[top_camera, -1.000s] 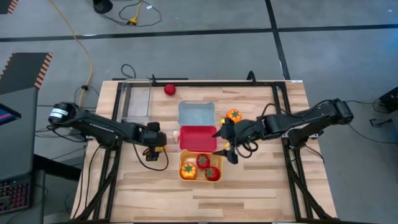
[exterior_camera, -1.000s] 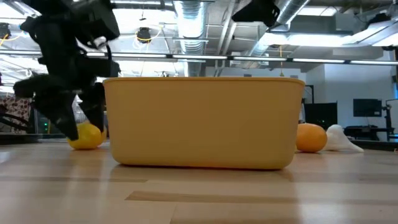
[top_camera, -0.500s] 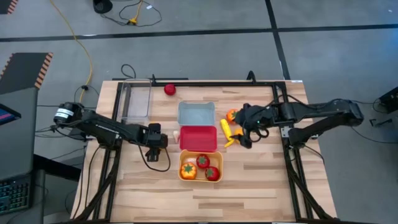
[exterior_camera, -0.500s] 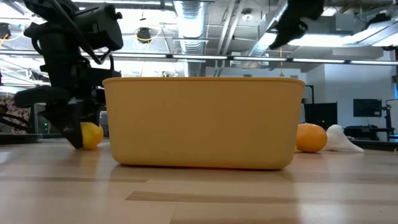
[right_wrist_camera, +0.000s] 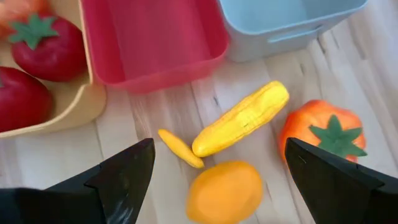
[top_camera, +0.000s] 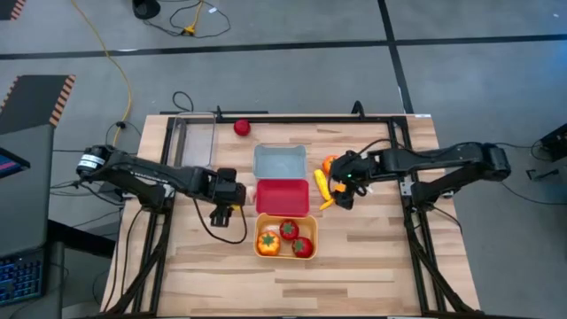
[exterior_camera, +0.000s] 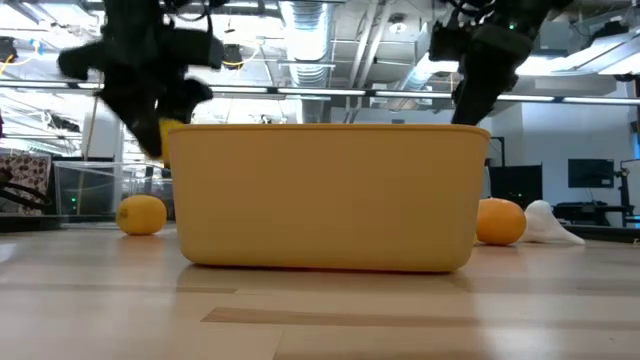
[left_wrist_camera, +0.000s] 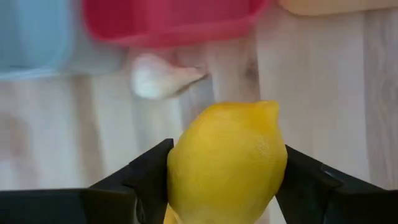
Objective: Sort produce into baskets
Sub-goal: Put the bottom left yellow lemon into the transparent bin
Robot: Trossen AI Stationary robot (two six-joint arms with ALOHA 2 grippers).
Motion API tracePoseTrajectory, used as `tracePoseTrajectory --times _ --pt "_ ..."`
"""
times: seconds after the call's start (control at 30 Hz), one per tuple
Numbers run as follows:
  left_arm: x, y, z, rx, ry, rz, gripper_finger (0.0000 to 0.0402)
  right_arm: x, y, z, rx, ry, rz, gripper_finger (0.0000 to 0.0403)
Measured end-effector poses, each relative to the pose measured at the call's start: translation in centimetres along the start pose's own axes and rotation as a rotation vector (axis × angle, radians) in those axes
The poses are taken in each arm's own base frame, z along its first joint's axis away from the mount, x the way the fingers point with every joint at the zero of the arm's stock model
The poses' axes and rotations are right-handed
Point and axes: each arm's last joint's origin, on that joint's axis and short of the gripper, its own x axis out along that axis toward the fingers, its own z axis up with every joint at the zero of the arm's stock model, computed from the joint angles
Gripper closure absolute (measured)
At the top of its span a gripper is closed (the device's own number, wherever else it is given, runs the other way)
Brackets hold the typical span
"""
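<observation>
My left gripper (top_camera: 229, 206) is shut on a yellow lemon (left_wrist_camera: 227, 158), held in the air left of the red tub (top_camera: 282, 196). The lemon also shows by the orange tub's rim (exterior_camera: 170, 130). My right gripper (right_wrist_camera: 219, 149) hangs open above an orange (right_wrist_camera: 225, 191) and a long yellow piece (right_wrist_camera: 241, 118), touching neither. An orange green-stemmed fruit (right_wrist_camera: 323, 130) lies beside them on the table. The orange tub (top_camera: 285, 236) holds red tomatoes (top_camera: 303, 247). A white garlic bulb (left_wrist_camera: 163, 76) lies beside the red tub. My left gripper pinches the lemon between its two fingers, one on each side of its middle (left_wrist_camera: 177, 177). The fingers (left_wrist_camera: 146, 183) come from above, pointing steeply down. The lemon is lifted clear of the table.
The pale blue-grey tub (top_camera: 280, 162) stands behind the red one, and a clear tray (top_camera: 193, 142) lies at the far left. A red tomato (top_camera: 241, 128) sits near the far edge. Another yellow-orange fruit (exterior_camera: 142, 214) rests on the table left of the orange tub.
My left gripper has shut on the lemon and lifted it off the table, drifting slightly toward the tubs. My right gripper has left the tubs for the table's right, come down and tipped further down over the loose produce, staying open.
</observation>
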Motion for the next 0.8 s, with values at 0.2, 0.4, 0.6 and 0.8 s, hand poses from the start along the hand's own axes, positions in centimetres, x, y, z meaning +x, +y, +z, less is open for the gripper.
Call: tracePoseTrajectory --times 0.2,0.4,0.6,0.8 --pt "-3.5 2.4 0.2 0.026 0.110 0.119 0.0187 1.5 0.2 0.0 -0.008 0.056 -0.011 0.0017" --pt "-5.0 6.0 -2.6 -0.059 0.184 0.172 0.0187 2.3 0.3 -0.1 -0.013 0.091 -0.017 0.0017" --pt "-7.4 9.5 -5.9 -0.217 0.149 0.244 0.0187 2.1 0.3 -0.1 -0.012 0.083 -0.015 0.0017" --pt "-8.8 11.9 -8.5 -0.314 0.144 0.296 0.0187 2.1 0.3 -0.1 -0.012 0.081 -0.015 0.0017"
